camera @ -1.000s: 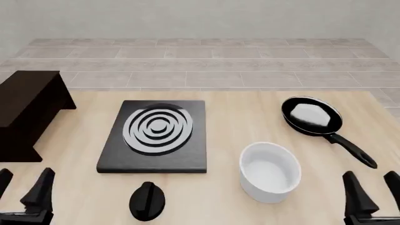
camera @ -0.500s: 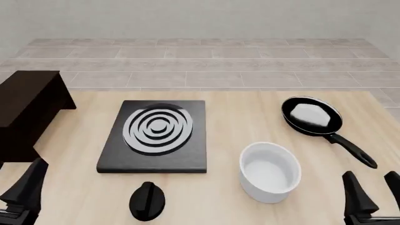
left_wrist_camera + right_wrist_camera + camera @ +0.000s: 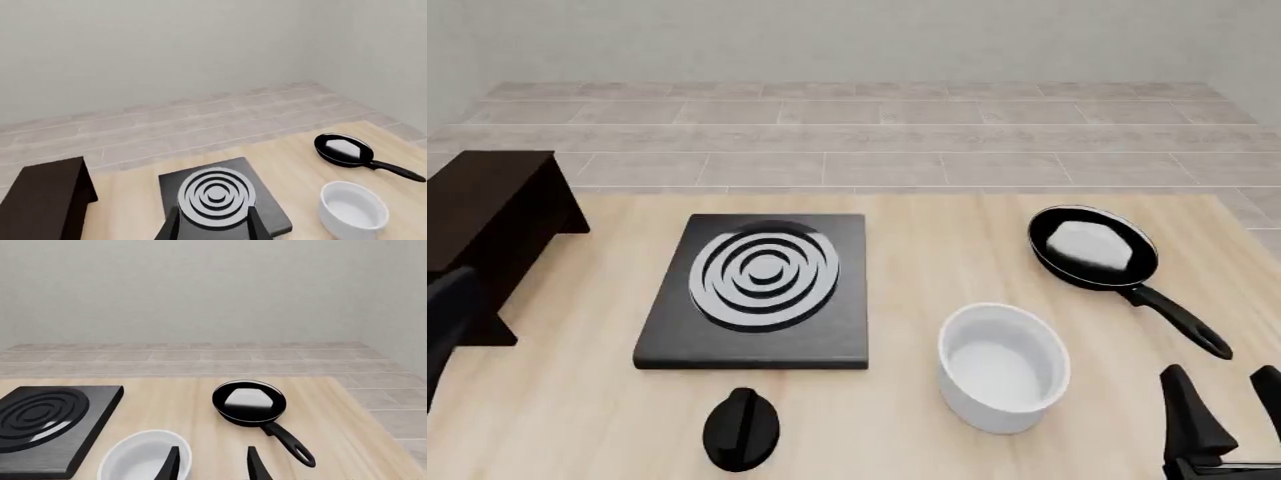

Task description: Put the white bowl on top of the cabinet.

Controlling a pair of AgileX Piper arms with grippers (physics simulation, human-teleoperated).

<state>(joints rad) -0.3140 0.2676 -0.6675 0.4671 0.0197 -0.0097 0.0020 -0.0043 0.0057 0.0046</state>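
The white bowl (image 3: 1004, 365) stands upright and empty on the table, right of the middle and near the front. It also shows in the left wrist view (image 3: 353, 210) and the right wrist view (image 3: 143, 457). The dark cabinet (image 3: 487, 230) stands at the table's far left, also in the left wrist view (image 3: 47, 205). My left gripper (image 3: 441, 315) is at the left edge in front of the cabinet, raised, open and empty (image 3: 213, 230). My right gripper (image 3: 1228, 425) is low at the front right, right of the bowl, open and empty (image 3: 212, 465).
A black stove plate (image 3: 761, 285) with grey rings lies between cabinet and bowl. A black frying pan (image 3: 1092, 248) with a white patch lies behind the bowl, handle toward the right. A black knob-like object (image 3: 742, 428) stands in front of the stove.
My left gripper has moved from the bottom left corner upward and leftward, now mostly past the front view's left edge. The right gripper, bowl and other things have not moved.
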